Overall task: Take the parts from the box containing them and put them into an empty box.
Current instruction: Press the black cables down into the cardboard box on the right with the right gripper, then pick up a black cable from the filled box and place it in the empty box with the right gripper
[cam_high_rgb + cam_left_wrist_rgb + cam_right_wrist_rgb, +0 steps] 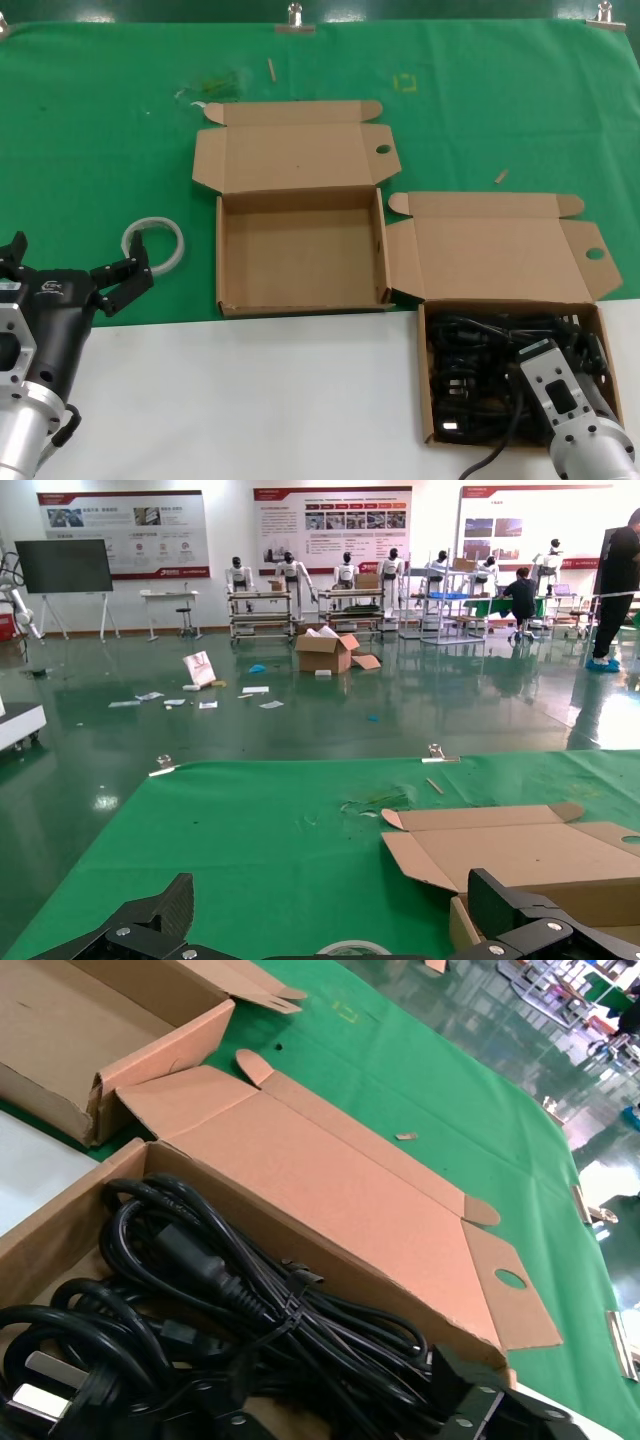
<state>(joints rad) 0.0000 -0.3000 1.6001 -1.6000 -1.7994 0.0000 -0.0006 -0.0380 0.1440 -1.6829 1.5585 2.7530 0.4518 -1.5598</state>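
Right pincer (556, 372) over cables (250, 1330); plug prongs visible in wrist and head views.

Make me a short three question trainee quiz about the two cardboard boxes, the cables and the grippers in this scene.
1. True or false: the right gripper is over the box of black power cables.
2. Which box has nothing in it: A, the one nearer the robot's left, or B, the one nearer its right?
3. Fill in: the left gripper is beside a white ring of ____.

Key: 1 true; 2 A; 3 tape.
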